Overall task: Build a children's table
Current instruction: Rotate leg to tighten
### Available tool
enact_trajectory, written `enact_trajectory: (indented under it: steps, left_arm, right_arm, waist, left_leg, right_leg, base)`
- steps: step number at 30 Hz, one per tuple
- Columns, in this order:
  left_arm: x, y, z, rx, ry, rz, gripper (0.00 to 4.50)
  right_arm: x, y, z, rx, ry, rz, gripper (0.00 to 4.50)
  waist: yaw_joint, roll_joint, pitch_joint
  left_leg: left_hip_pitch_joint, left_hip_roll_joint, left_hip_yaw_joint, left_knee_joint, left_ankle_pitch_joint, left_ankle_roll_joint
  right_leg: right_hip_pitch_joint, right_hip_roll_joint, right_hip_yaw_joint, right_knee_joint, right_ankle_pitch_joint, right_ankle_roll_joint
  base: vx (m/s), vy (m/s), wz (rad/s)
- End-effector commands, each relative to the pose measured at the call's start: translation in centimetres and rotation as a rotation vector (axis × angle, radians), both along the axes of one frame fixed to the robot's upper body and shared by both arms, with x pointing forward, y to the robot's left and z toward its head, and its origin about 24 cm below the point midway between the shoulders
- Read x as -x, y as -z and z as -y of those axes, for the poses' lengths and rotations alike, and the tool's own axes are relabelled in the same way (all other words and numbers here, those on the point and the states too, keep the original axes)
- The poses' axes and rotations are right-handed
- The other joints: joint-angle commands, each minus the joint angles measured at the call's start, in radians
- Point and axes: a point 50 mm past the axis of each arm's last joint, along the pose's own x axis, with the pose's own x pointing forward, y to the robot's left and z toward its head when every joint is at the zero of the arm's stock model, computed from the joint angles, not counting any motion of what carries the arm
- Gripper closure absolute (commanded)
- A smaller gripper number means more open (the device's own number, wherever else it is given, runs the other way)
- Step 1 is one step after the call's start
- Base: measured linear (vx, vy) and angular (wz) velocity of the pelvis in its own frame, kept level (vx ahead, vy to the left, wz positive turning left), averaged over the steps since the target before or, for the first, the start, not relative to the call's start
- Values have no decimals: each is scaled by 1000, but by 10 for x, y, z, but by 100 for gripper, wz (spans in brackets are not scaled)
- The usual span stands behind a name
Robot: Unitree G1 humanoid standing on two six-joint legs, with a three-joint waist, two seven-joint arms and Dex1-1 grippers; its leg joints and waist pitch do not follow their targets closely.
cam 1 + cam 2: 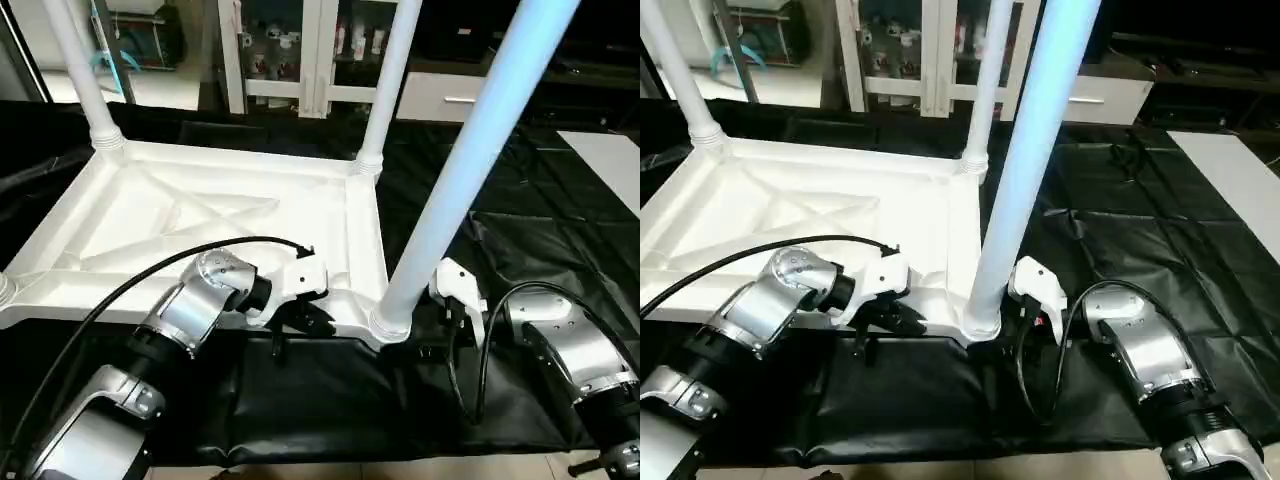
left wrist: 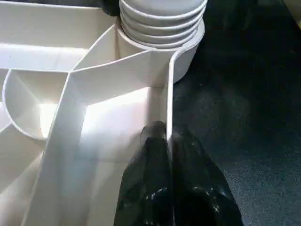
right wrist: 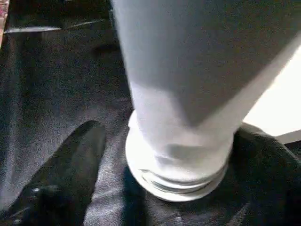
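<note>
**Robot Grippers at the Near Corner of the Little Table**

The children's table (image 1: pixel 220 215) lies upside down on the black cloth (image 1: pixel 330 400) of the big work table. Its ribbed underside faces up and its white legs stick up in the air.

Closest to the robot, the left gripper (image 2: pixel 168 141) is at the near edge of the table top, just left of the near right corner. Its two black fingers (image 2: pixel 150 179) are squeezed together on the thin white rim (image 2: pixel 168 99), one finger inside the rim and one outside.

On the right, the right gripper (image 3: pixel 164 141) is at the bottom of the near right leg (image 1: pixel 470 160), where the leg goes into its corner socket. Its fingers (image 3: pixel 66 174) are spread wide, one on each side of the leg. I cannot tell if they touch it.

Farther away, two more legs (image 1: pixel 385 85) stand up from the far corners. Behind the table are white cabinets (image 1: pixel 300 50).
</note>
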Motion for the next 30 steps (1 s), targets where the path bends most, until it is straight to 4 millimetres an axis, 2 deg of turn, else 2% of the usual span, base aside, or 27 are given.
enact_trajectory:
  steps: [1, 10, 17, 20, 23, 24, 25, 26, 27, 28, 29, 30]
  left_arm:
    - [10, 13, 2, -33, 37, -67, 450]
    - [11, 14, 3, -41, 36, -73, 450]
    - [12, 15, 3, -46, 35, -74, 450]
    - [8, 14, 8, -18, -5, -57, 450]
    - [2, 12, 16, 11, -78, -42, 450]
    - [-3, 11, 22, 30, -139, -25, 450]
    - [-10, 9, 30, 49, -217, -7, 450]
    - [-12, 9, 33, 57, -244, 1, 450]
    - [-20, 7, 44, 78, -353, 19, 450]
    - [-22, 7, 47, 80, -378, 21, 450]
    - [-23, 6, 50, 81, -402, 25, 450]
    - [-25, 6, 52, 80, -428, 31, 450]
  right_arm:
    - [-2, -4, 0, 3, -22, 7, 71]
    - [0, -2, 5, 6, -35, -9, 156]
    - [1, 2, 2, 1, -27, -12, 178]
    - [-12, 9, -3, -31, 146, 11, 181]
    - [-22, 19, -5, -16, 310, -1, 181]
    - [-26, 27, -8, -4, 403, -13, 182]
    - [-29, 34, -14, -8, 481, -24, 182]
    - [-30, 36, -17, -7, 510, -26, 183]
    - [-35, 42, -27, 2, 628, -24, 183]
    - [-36, 44, -30, 1, 656, -26, 183]
    - [-37, 45, -32, 4, 685, -22, 183]
    - [-39, 46, -35, 10, 719, -14, 184]
  waist:
    - [0, -8, -66]
    - [1, -11, -64]
    - [1, -12, -65]
    - [0, -10, -64]
    - [-17, -12, -59]
    - [-25, -15, -59]
    - [-36, -15, -58]
    - [-38, -15, -57]
    - [-43, -16, -58]
    - [-48, -16, -57]
    - [-51, -17, -58]
    - [-53, -12, -60]
  left_leg:
    - [1, 21, 4, -56, -172, 75]
    - [3, 20, 4, -56, -191, 72]
    - [2, 18, 5, -54, -185, 74]
    - [1, 18, 4, -55, -199, 65]
    - [-2, 14, -3, -65, -290, 17]
    - [-2, 13, -6, -65, -314, 2]
    - [-2, 11, -9, -66, -340, -10]
    - [0, 10, -12, -64, -353, -15]
    - [2, 9, -15, -63, -373, -18]
    - [7, 7, -17, -62, -394, -20]
    - [6, 5, -17, -61, -401, -19]
    - [4, 7, -19, -62, -395, -15]
  right_leg:
    - [55, -30, 38, -44, -178, -229]
    - [52, -28, 44, -47, -225, -220]
    - [52, -27, 45, -46, -228, -215]
    - [50, -28, 44, -49, -249, -211]
    - [48, -25, 39, -63, -385, -166]
    - [48, -24, 37, -66, -432, -145]
    - [43, -24, 37, -71, -475, -129]
    - [41, -25, 34, -75, -501, -121]
    - [40, -27, 31, -83, -535, -106]
    - [34, -25, 26, -89, -565, -95]
    - [34, -25, 25, -91, -575, -90]
    - [38, -27, 25, -92, -562, -89]
  base:
    - [0, 0, 0]
    - [0, 0, 0]
    - [0, 0, 0]
    - [0, 0, 0]
    - [0, 0, 0]
    - [0, 0, 0]
    - [-71, 9, -8]
    - [0, 0, 0]
    - [0, 0, 0]
    - [0, 0, 0]
    - [0, 0, 0]
    - [0, 0, 0]
